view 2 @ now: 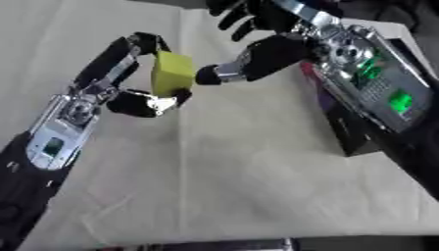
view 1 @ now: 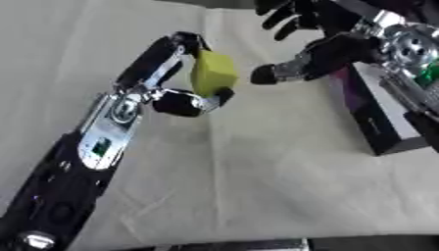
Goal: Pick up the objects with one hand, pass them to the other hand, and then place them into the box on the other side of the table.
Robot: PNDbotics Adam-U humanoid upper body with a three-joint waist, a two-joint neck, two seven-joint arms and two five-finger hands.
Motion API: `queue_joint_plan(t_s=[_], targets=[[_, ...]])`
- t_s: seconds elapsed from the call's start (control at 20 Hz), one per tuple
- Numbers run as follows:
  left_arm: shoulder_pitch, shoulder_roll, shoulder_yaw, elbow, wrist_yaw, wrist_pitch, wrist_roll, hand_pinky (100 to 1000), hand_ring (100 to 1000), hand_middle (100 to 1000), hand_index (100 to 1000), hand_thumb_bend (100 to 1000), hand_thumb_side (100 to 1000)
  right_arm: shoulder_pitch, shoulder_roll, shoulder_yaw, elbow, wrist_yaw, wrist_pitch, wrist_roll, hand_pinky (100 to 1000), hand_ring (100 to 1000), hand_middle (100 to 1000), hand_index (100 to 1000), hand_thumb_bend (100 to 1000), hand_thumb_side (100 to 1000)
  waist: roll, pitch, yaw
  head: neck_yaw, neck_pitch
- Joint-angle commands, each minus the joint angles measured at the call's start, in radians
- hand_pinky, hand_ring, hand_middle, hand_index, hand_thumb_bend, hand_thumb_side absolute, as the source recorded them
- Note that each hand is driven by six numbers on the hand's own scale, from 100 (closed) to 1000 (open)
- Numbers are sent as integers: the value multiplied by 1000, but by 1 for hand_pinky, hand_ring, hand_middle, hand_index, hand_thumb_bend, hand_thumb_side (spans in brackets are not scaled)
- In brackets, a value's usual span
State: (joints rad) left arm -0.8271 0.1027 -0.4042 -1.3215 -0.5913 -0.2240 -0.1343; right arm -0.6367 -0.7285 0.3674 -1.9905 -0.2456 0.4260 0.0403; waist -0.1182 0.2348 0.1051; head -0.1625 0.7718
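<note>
Cream cloth (view 1: 257, 186) covers table. Left hand (view 1: 176, 95) fingers and thumb pinch yellow block (view 1: 212, 73), held above cloth at mid-table. Right hand (view 2: 257, 54) reaches in, fingers spread, thumb tip just beside block, not gripping. Dark box (view 1: 377, 125) at right. Pickup done; handover apparently starting; placing in box remains.

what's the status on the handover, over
Left robot hand shut on yellow block, held above the table. Right robot hand open, thumb tip close to block. Dark box at right, nothing between.
</note>
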Motion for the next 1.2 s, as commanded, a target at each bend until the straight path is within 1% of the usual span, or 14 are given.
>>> queue_joint_plan(t_s=[0.05,0.3,0.35,0.4,0.7,1.2], targets=[[-25,-12,5,1,-6,-14,5,776,591,541,460,100,456,-20,-12,-7,-9,-48,6,12,685,746,742,788,733,141,-9,-25,0,-10,-2],[-28,-20,3,12,-5,-20,1,776,598,540,462,100,457,-27,-5,-2,-9,-99,12,24,682,745,744,792,723,131,-10,-23,3,-19,-2],[-28,-22,2,12,-5,-21,0,776,597,538,462,100,457,-30,-2,0,-9,-104,14,26,681,744,743,792,729,114,-10,-23,4,-21,-2],[-29,-24,2,13,-3,-22,0,776,597,537,462,100,466,-32,1,1,-9,-108,17,27,680,744,744,792,725,133,-10,-23,5,-24,-2],[-36,-35,-11,7,-2,-33,-7,775,600,535,461,100,450,-43,15,15,-9,-120,34,32,679,743,742,788,720,128,-11,-18,11,-37,-2],[-42,-46,-22,-1,-11,-50,-10,774,602,535,463,100,422,-49,37,33,-9,-138,58,37,674,737,735,778,704,112,-11,-16,12,-47,-2]])
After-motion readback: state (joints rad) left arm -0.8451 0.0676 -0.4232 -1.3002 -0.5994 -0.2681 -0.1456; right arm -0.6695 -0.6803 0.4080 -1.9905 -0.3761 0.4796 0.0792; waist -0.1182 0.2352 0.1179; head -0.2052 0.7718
